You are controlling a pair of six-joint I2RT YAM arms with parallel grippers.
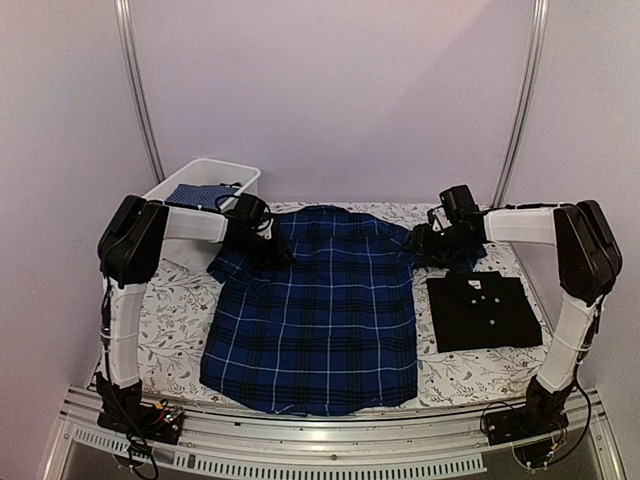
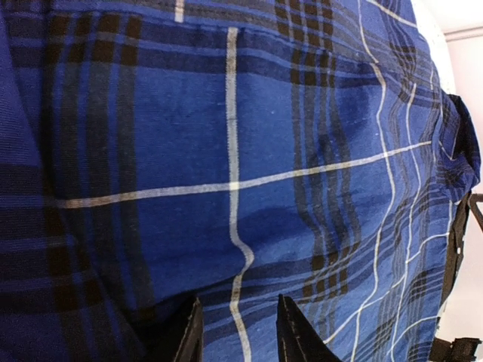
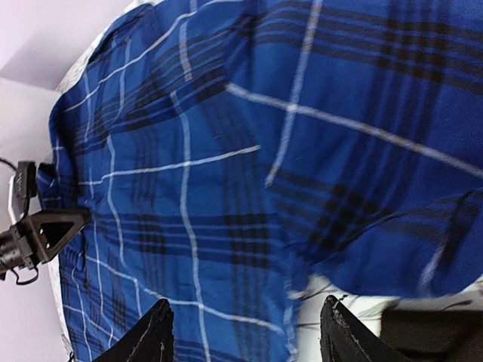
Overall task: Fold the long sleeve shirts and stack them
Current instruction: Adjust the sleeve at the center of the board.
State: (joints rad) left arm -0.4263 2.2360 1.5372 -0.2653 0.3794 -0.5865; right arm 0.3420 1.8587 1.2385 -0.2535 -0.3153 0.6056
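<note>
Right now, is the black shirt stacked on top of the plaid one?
No, in the top view the folded black shirt lies on the table to the right of the spread plaid shirt, not on it.

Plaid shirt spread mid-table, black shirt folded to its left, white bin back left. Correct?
Not quite. The black shirt lies folded to the right of the plaid shirt, not its left, as the top external view shows. The rest holds: the plaid shirt is spread mid-table and the white bin sits back left.
</note>
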